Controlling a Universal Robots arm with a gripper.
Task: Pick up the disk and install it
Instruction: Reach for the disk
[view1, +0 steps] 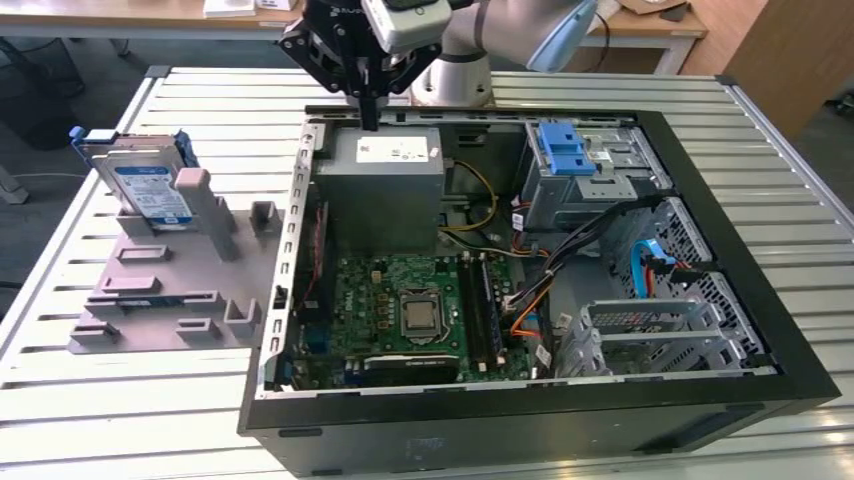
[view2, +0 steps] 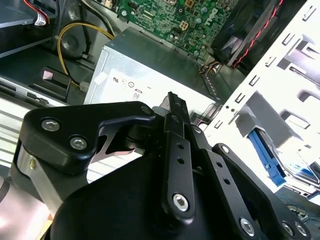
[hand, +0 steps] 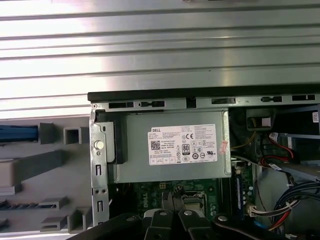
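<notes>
Now, gripper (view1: 367, 120): fingers pressed together with nothing between them, pointing straight down. It hangs over the rear edge of the computer case, just above the far end of the power supply. Both wrist views show the black fingers (view2: 172, 115) closed tip to tip (hand: 171, 199).
Disk (view1: 144, 185): stands upright on its edge in the grey holder, outside the case on the exterior view's left. The label faces the camera and the blue frame runs along its edges. It is well apart from the gripper and nothing is touching it.
Holder (view1: 174, 295): a flat grey plastic plate with raised blocks and slots, lying on the table just beside the case's left wall.
Computer case (view1: 534, 435): black, lying on its side with the side panel off and the inside open.
Power supply (view1: 380, 190): a grey box with a small white label, fixed in the rear corner of the case, directly under the gripper in the first wrist view (hand: 170, 165).
Circuit board (view1: 400, 300): green, lying flat just next to the power supply.
Blue latch (view1: 567, 150): sits on top of the metal drive cage (view1: 587, 195) in the far right corner of the case.
Table (view1: 134, 420): pale metal slats under everything.
</notes>
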